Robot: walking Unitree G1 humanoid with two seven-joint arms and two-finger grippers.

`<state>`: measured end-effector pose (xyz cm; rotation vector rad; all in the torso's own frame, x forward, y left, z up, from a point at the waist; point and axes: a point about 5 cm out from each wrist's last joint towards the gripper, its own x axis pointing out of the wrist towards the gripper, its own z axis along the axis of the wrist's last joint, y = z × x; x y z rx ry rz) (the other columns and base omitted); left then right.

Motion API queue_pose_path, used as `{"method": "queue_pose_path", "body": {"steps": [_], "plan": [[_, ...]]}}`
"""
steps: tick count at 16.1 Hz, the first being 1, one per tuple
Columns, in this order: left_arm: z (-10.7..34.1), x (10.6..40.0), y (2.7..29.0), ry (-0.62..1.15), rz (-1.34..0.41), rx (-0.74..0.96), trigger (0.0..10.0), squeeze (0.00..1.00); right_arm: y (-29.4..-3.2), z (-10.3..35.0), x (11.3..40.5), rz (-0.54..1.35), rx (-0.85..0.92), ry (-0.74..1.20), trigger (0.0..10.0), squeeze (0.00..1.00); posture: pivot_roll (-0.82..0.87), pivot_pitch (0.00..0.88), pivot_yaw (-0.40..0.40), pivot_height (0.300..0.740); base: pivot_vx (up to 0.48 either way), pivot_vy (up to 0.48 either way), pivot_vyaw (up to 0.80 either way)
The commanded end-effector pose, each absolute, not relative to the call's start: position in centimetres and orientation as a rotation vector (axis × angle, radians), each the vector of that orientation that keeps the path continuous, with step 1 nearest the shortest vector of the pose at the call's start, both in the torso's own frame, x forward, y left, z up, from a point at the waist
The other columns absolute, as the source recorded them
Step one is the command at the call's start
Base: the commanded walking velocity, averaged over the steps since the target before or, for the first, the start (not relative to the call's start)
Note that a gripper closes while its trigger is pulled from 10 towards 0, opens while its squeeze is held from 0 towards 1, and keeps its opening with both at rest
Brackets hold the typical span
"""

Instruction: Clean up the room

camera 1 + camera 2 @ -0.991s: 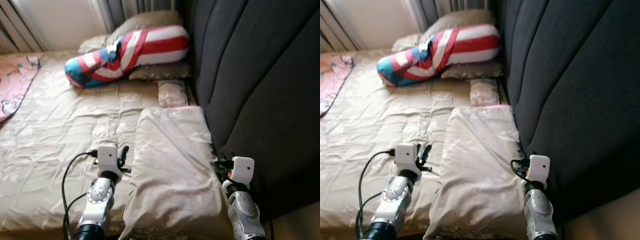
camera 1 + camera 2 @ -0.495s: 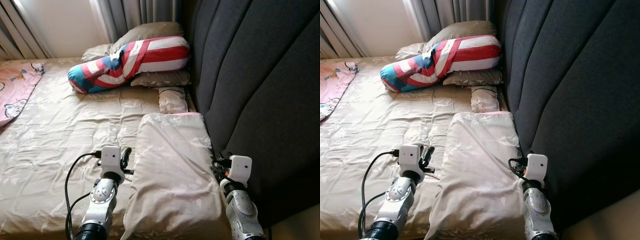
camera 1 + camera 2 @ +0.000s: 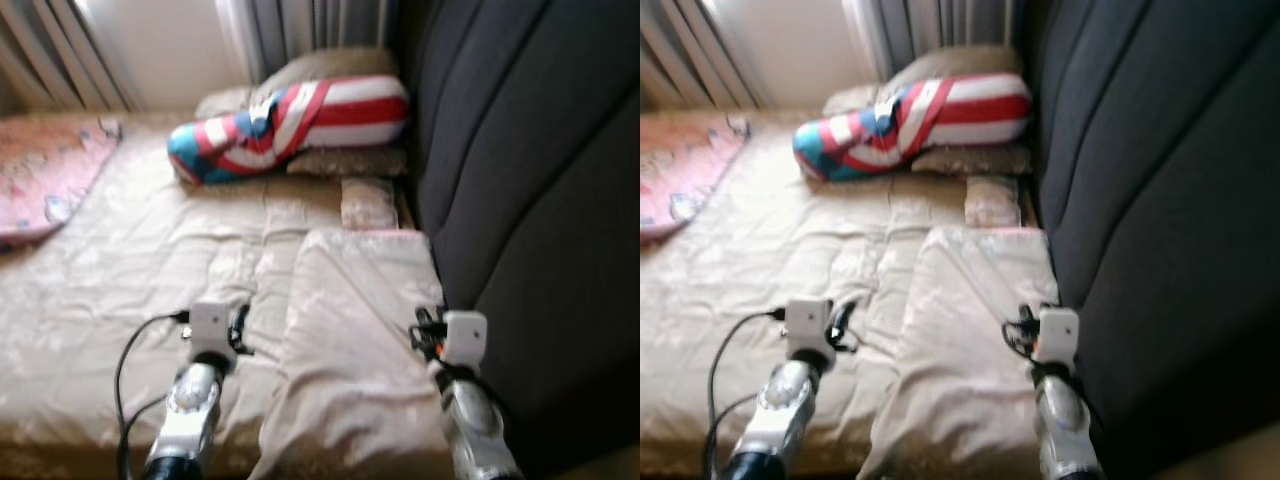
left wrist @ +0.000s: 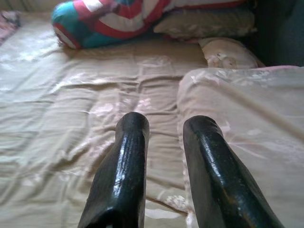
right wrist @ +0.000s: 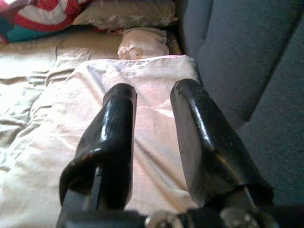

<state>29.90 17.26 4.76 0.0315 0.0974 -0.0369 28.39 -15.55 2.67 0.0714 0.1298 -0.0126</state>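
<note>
**Head has swung; both arms flank the pillow, empty**

You are looking at a blurred head view that has shifted since 0.5 s ago: the whole scene slid, so the camera moved, not the bedding. The arms sit much as they did, and that leaves the tidy-up at its start, with nothing grasped.

Nearest, the left gripper (image 4: 164, 128) has its 2 fingers parted and bare, hovering over the sheet (image 3: 120, 270), with the edge of the pillow (image 3: 365, 330) just beside its right finger. The right gripper (image 5: 152, 102) is likewise released and holds nothing; the pillow lies under and ahead of it, and the dark headboard (image 3: 540, 180) rises close on its outer side.

Further ahead of both sits a small cushion (image 3: 368, 203). Beyond it the striped bolster (image 3: 290, 125) rests against 2 beige pillows (image 3: 345, 160) by the curtains (image 3: 300, 30). Far off the left gripper's outer side lies a pink blanket (image 3: 45, 185).

My guess is the pillow is your next target.
</note>
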Motion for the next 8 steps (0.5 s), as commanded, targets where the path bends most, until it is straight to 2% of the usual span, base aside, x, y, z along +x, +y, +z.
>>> {"method": "queue_pose_path", "body": {"steps": [1,3,8], "plan": [[4.80,29.95,16.83,0.096,-0.046,0.030,10.0,0.00,-16.27,2.31,28.03,-0.038,0.078,0.149,10.0,0.00,-0.04,0.031,0.041,0.740,0.000,0.000,0.00],[4.77,29.91,16.94,0.097,-0.044,0.033,10.0,0.00,-16.14,2.26,28.00,-0.039,0.085,0.155,10.0,0.00,-0.04,0.026,0.045,0.740,0.000,0.000,0.00],[4.80,29.98,16.84,0.100,-0.048,0.037,10.0,0.00,-15.94,2.13,27.92,-0.035,0.090,0.163,10.0,0.00,-0.05,0.010,0.052,0.740,0.000,0.305,0.00]]}}
